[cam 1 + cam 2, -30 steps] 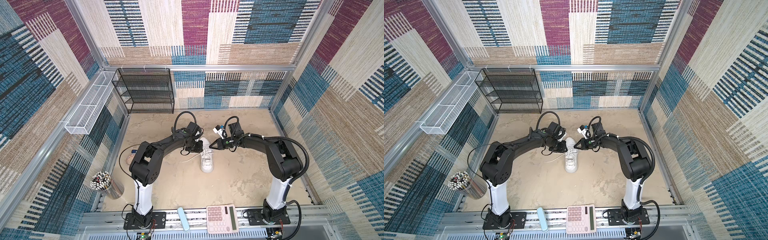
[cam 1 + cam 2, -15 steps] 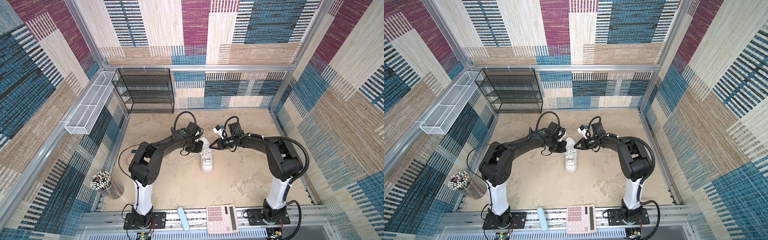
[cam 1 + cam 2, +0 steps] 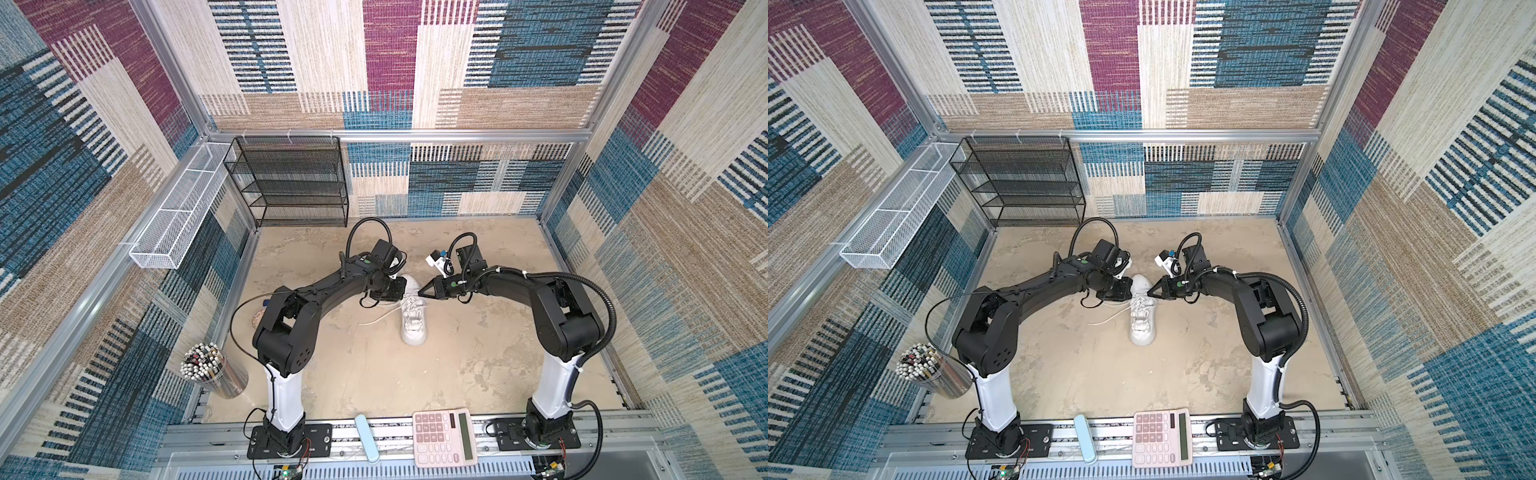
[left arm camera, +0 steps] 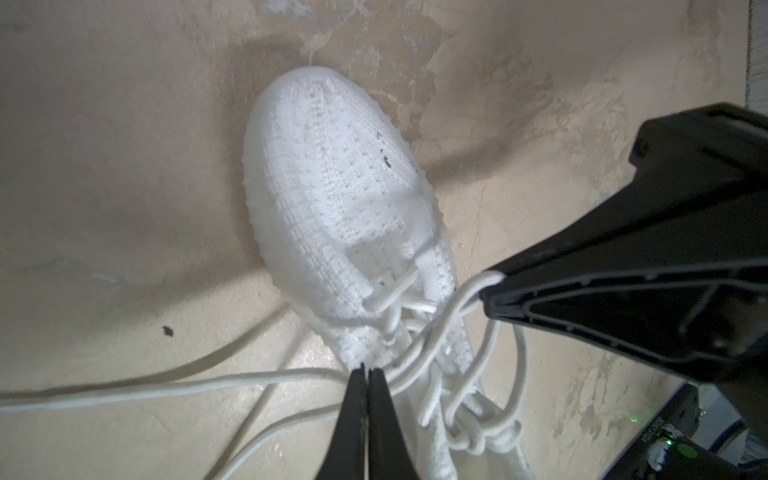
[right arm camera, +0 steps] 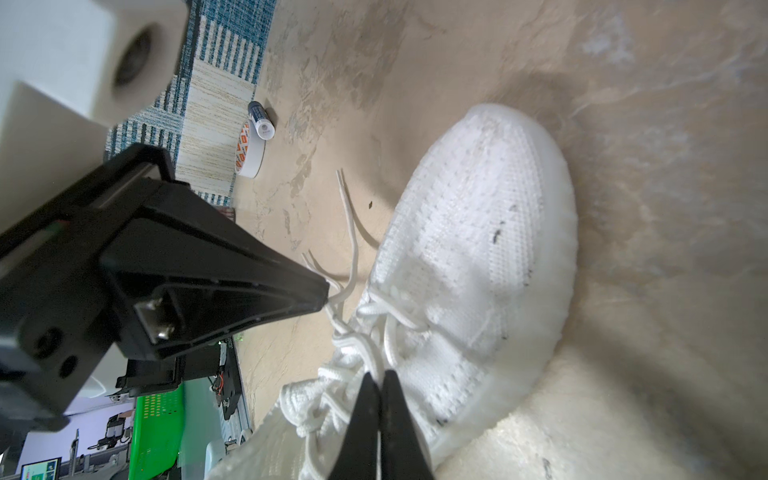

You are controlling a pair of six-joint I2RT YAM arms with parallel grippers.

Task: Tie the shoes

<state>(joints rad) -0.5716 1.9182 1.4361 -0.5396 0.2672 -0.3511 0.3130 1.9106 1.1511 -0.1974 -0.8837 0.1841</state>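
Knot step in hand: shoe (image 3: 414,328) near table (image 3: 353,374) middle, toe toward far edge; left gripper (image 4: 368,376) and right gripper (image 5: 377,380) each pinched tight on lace (image 4: 249,377); next, probably pull apart evenly to cinch.

patchwork woven walls (image 3: 390,62), beige floor (image 3: 374,374), black wire shelf (image 3: 291,183).

The sneaker (image 4: 332,187) is matt white knit cloth with woven laces (image 4: 249,379); the tabletop (image 4: 104,166) looks mottled, stone-like.
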